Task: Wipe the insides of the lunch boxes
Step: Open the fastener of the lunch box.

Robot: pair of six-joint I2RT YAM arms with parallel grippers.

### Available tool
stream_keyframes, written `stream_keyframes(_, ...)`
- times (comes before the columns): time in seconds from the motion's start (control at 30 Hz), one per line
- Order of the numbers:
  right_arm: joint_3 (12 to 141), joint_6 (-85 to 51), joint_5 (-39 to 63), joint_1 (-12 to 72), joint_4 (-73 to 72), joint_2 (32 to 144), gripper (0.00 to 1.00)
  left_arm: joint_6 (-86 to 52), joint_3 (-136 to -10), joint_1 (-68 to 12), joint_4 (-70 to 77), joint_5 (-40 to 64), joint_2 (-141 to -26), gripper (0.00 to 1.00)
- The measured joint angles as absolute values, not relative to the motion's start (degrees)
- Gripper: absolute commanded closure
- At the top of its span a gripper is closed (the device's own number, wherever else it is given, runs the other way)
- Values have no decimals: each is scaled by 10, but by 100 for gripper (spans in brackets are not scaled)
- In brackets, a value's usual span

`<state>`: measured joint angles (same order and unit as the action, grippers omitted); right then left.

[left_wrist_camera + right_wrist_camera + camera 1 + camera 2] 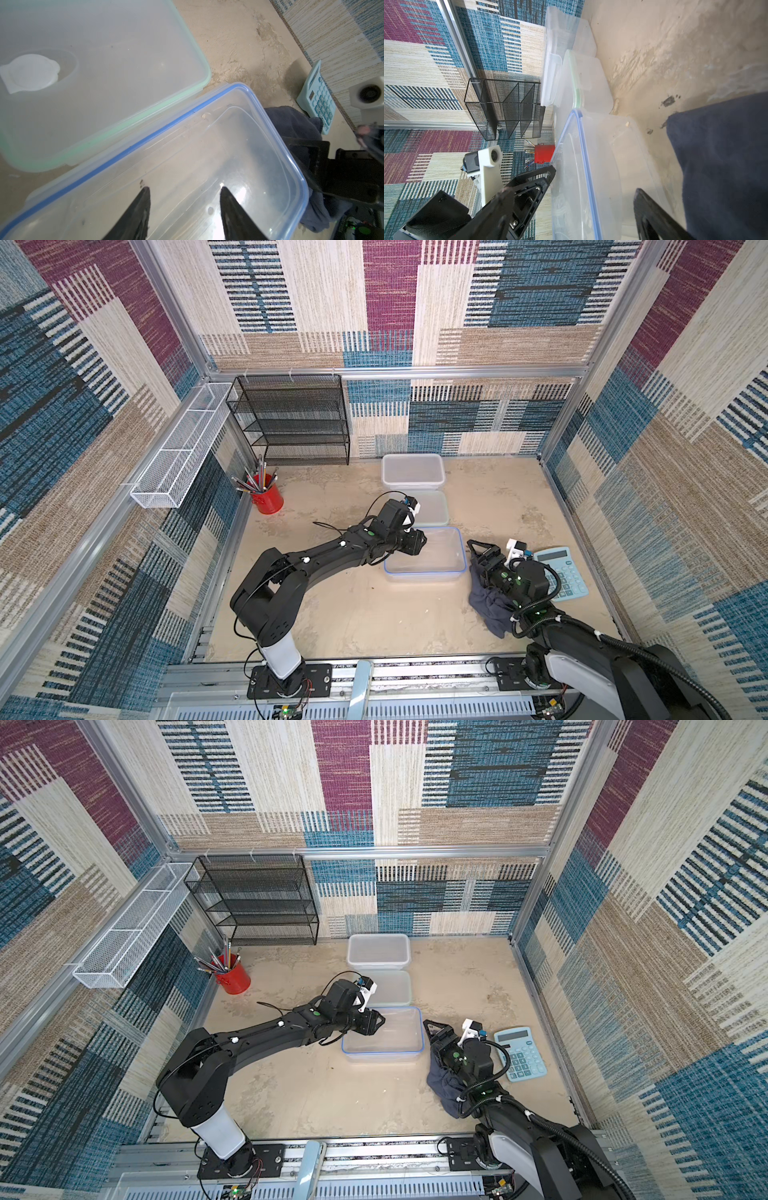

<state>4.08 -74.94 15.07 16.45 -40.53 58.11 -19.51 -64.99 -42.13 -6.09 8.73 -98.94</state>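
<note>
Top views | blue-rimmed box point(440, 560) nearest on tabletop point(353, 614), specks inside, I judge it unwiped | deep box point(413, 470), green-rimmed box point(434, 508) behind, state unclear | left fingers point(137, 212) spread above blue-rimmed box, empty | right fingers point(652, 218) spread beside cloth point(488, 605), not gripping it

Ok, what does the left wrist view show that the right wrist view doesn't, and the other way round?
Only the left wrist view shows the blue calculator. Only the right wrist view shows the black mesh rack, the red pencil cup and the farthest lunch box. Both show the blue-rimmed lunch box, the green-rimmed lunch box and the dark cloth.
</note>
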Motion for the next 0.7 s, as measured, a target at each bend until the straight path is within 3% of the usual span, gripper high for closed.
stream_keyframes(0.4, 53, -796, 162, 187, -448, 653, 15, -199, -643, -430, -54, 70, -993, 46)
stream_keyframes(0.7, 48, -842, 110, 223, -528, 723, 21, -210, -627, -439, -33, 68, -993, 47)
